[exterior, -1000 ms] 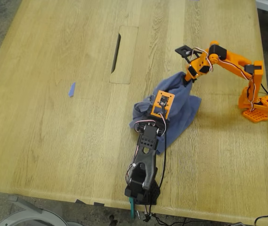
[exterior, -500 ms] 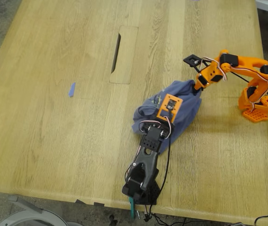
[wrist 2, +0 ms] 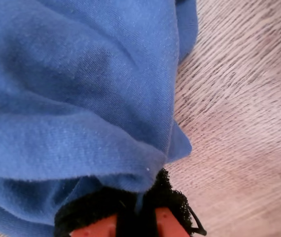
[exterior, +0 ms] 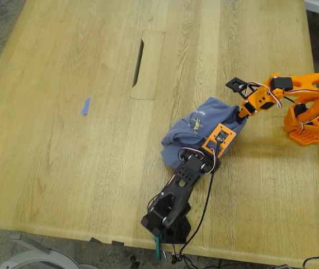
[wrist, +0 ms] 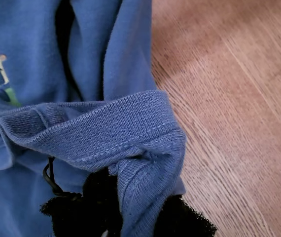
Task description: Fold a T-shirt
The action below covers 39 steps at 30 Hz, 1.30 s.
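The slate-blue T-shirt (exterior: 190, 137) lies bunched in a heap on the wooden table (exterior: 64, 168), right of centre in the exterior view, with a small green-and-yellow print facing up. My first gripper (exterior: 223, 140), on the black arm, is shut on a ribbed edge of the T-shirt (wrist: 106, 133) at the heap's near right side. Black pads of that first gripper (wrist: 130, 215) pinch the fold. My second gripper (exterior: 241, 114), on the orange arm, is shut on the far right corner of the heap. In its wrist view the T-shirt (wrist 2: 71, 98) fills the picture above the second gripper (wrist 2: 140, 210).
A small blue scrap of tape (exterior: 85, 106) lies toward the exterior view's left. A long cable slot (exterior: 139, 56) is cut into the table further back. The orange arm's base (exterior: 308, 126) stands near the table's edge at the exterior view's right.
Both grippers have moved toward the exterior view's right, dragging the T-shirt with them. The heap has flattened and turned, and its print now faces up.
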### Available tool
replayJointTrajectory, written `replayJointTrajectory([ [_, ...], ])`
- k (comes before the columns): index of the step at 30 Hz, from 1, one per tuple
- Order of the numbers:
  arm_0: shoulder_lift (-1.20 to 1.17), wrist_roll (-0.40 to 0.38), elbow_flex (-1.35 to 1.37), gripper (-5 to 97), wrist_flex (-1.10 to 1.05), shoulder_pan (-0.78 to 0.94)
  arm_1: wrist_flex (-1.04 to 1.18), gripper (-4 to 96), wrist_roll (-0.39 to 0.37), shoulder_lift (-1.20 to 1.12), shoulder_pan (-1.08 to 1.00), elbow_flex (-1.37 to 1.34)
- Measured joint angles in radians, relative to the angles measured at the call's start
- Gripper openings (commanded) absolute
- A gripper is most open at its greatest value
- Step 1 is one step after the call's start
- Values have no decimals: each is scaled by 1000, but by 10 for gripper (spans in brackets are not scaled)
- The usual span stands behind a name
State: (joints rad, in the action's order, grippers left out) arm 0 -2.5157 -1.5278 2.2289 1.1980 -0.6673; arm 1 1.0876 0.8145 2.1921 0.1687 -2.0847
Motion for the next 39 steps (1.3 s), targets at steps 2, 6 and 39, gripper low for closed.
replayJointTrajectory([
  [2, -2, 0, 40, 15, -44, -5, -40, -1, 0, 14, 2, -54],
  [6, -2, 0, 89, 18, -94, -48, -92, -1, 0, 74, 28, -166],
  [39, -313, -167, 201, 103, 195, -40, 239, -1, -2, 359, 169, -376],
])
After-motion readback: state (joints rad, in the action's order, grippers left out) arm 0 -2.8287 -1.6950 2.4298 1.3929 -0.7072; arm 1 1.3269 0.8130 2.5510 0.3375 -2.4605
